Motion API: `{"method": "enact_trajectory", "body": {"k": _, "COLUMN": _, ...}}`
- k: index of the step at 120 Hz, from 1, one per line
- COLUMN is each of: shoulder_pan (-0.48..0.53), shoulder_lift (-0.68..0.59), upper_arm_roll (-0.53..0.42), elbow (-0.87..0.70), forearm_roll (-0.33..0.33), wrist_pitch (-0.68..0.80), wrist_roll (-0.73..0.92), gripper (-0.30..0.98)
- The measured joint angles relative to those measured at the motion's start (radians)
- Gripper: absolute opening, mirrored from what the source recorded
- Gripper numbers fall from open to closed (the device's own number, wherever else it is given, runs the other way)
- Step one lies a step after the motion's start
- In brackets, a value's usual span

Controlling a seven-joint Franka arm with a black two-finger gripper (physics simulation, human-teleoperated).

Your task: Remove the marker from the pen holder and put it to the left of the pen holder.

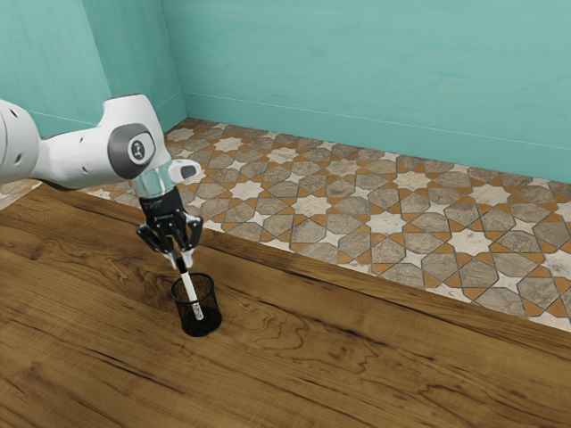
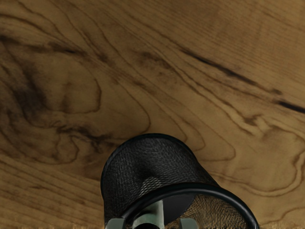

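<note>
Wood of the desk [image 1: 384, 383] lies nearest to the camera in the exterior view, and on it stands the pen holder [image 1: 201, 323], upright. The marker [image 1: 190, 292] is inside, with its white body down in the mesh and its dark cap above the rim. Our claw [image 1: 182, 261] is above the pen holder and, as we judge, still open around this cap, one fingertip at each side.

What matters now for us is the long axis of the marker. From the claw it runs down into the pen holder, slightly tilted, and its lower end is near the bottom. So the next move should be, we think, to close the claw on the cap, and then a lift along this same slope, until the low end is higher than the rim. If we go sideways too early, the marker can catch the rim and pull the pen holder over. Only after this lift should we carry it to the left and lay it on the desk.
</note>
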Motion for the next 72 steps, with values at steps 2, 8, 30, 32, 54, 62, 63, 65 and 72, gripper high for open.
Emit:
{"method": "enact_trajectory", "body": {"k": 2, "shoulder_pan": 0.0, "shoulder_lift": -0.001, "upper_arm_roll": 0.0, "elbow": 0.0, "forearm_roll": 0.0, "wrist_pitch": -0.001, "wrist_roll": 0.001, "gripper": 0.04}}
{"method": "enact_trajectory", "body": {"k": 8, "shoulder_pan": 0.0, "shoulder_lift": -0.005, "upper_arm_roll": 0.0, "elbow": 0.0, "forearm_roll": 0.0, "wrist_pitch": -0.005, "wrist_roll": 0.004, "gripper": 0.01}}
{"method": "enact_trajectory", "body": {"k": 30, "shoulder_pan": 0.0, "shoulder_lift": -0.032, "upper_arm_roll": 0.001, "elbow": 0.004, "forearm_roll": 0.009, "wrist_pitch": -0.023, "wrist_roll": 0.01, "gripper": -0.06}}
{"method": "enact_trajectory", "body": {"k": 32, "shoulder_pan": 0.0, "shoulder_lift": -0.039, "upper_arm_roll": 0.001, "elbow": 0.005, "forearm_roll": 0.011, "wrist_pitch": -0.027, "wrist_roll": 0.01, "gripper": -0.07}}
{"method": "enact_trajectory", "body": {"k": 54, "shoulder_pan": -0.002, "shoulder_lift": -0.129, "upper_arm_roll": -0.002, "elbow": 0.064, "forearm_roll": 0.039, "wrist_pitch": -0.112, "wrist_roll": 0.01, "gripper": -0.09}}
{"method": "enact_trajectory", "body": {"k": 62, "shoulder_pan": -0.004, "shoulder_lift": -0.145, "upper_arm_roll": 0.001, "elbow": 0.112, "forearm_roll": 0.065, "wrist_pitch": -0.163, "wrist_roll": 0.01, "gripper": -0.1}}
{"method": "enact_trajectory", "body": {"k": 63, "shoulder_pan": -0.004, "shoulder_lift": -0.146, "upper_arm_roll": 0.001, "elbow": 0.119, "forearm_roll": 0.069, "wrist_pitch": -0.171, "wrist_roll": 0.01, "gripper": -0.1}}
{"method": "enact_trajectory", "body": {"k": 65, "shoulder_pan": -0.005, "shoulder_lift": -0.147, "upper_arm_roll": 0.002, "elbow": 0.133, "forearm_roll": 0.077, "wrist_pitch": -0.188, "wrist_roll": 0.009, "gripper": -0.1}}
{"method": "enact_trajectory", "body": {"k": 72, "shoulder_pan": -0.001, "shoulder_lift": -0.142, "upper_arm_roll": 0.001, "elbow": 0.186, "forearm_roll": 0.119, "wrist_pitch": -0.258, "wrist_roll": 0.004, "gripper": -0.1}}
